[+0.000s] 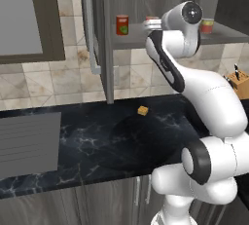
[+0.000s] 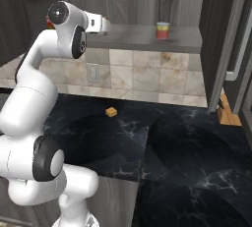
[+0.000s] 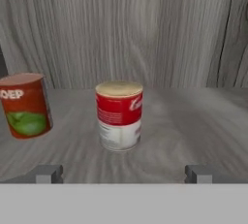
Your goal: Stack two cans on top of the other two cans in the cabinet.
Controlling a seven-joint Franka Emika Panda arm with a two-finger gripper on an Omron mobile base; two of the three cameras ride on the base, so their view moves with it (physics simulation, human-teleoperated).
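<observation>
On the grey shelf (image 3: pixel 189 131) of the cabinet (image 1: pixel 136 41) stand three cans. One is red with a green label patch (image 3: pixel 24 105) (image 1: pixel 122 25); another is red with a white band (image 3: pixel 119 116). My gripper (image 3: pixel 123 173) is open at the shelf's front edge, facing the red-and-white can, which stands just ahead of the fingertips (image 3: pixel 48 173) and is not touched. In the left base view the hand (image 1: pixel 151 23) hides most of that can. The third, pale green-yellow can with a red upper band (image 1: pixel 207 25) (image 2: pixel 162 30) stands further right on the shelf (image 2: pixel 138 37).
The cabinet's open door with its silver bar handle (image 1: pixel 90 29) hangs left of the shelf; another open door (image 2: pixel 231 39) stands at the right. Below lies a dark marble counter (image 1: pixel 121 136) with a small yellow cube (image 1: pixel 142 110) (image 2: pixel 111 112) and a knife block (image 1: pixel 238 82).
</observation>
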